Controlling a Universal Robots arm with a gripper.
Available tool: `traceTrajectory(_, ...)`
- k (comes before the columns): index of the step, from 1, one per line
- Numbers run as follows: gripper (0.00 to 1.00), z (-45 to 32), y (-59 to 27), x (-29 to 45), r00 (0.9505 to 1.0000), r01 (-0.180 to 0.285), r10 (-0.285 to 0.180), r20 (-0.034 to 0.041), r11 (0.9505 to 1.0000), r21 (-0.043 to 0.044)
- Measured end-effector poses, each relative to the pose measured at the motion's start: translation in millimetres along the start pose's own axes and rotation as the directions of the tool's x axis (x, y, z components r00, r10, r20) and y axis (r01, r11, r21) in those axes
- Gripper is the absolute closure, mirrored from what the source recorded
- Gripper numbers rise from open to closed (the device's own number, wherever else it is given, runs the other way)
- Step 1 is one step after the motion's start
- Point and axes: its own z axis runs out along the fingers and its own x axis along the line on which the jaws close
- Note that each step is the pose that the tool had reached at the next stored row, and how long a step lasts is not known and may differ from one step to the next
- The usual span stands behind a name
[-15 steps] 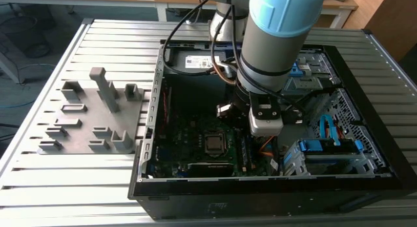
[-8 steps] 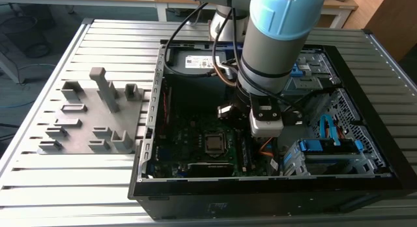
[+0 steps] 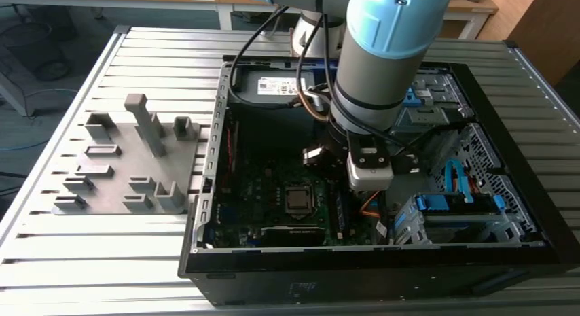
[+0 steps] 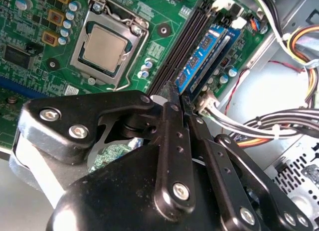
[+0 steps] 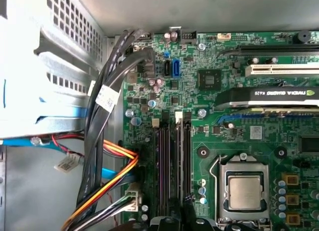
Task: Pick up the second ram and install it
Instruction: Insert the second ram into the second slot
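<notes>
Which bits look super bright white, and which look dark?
First wrist view: the metal cage glares white. Second wrist view: the metal panel is washed out, the gripper dark. Exterior view: the case lies in shadow inside.

The arm reaches steeply downward, its grey-and-blue forearm nearly vertical, wrist pointing straight down. In the second wrist view the black claw has its fingers drawn tight together (no gap between them).
</notes>
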Motion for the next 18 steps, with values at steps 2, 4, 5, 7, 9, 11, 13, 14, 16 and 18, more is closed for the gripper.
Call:
traceTrajectory(2,0.86,0.8,-1.8,0.0,1.0000,0.006,-0.006,0.0002,1.0000,0.0000)
traceTrajectory(4,0.86,1.6,-2.3,0.0,1.0000,0.009,-0.009,0.0002,1.0000,0.0002)
traceTrajectory(5,0.86,2.0,-2.4,-0.1,1.0000,0.009,-0.009,0.0002,1.0000,0.0002)
traceTrajectory(7,0.86,2.8,-2.4,-0.2,1.0000,0.009,-0.009,0.0002,1.0000,0.0001)
traceTrajectory(9,0.86,3.7,-2.4,-0.4,1.0000,0.009,-0.009,0.0002,1.0000,0.0001)
traceTrajectory(11,0.86,4.5,-2.6,-0.4,1.0000,0.009,-0.009,0.0003,1.0000,-0.0001)
traceTrajectory(13,0.86,5.6,-3.1,-0.5,1.0000,0.009,-0.009,0.0002,1.0000,0.0000)
traceTrajectory(14,0.86,6.2,-3.4,-0.6,1.0000,0.009,-0.009,0.0002,1.0000,-0.0002)
traceTrajectory(16,0.86,7.0,-3.8,-0.9,1.0000,0.009,-0.009,0.0003,1.0000,-0.0008)
traceTrajectory(18,0.86,7.8,-4.1,-1.5,1.0000,0.009,-0.009,0.0002,1.0000,-0.0009)
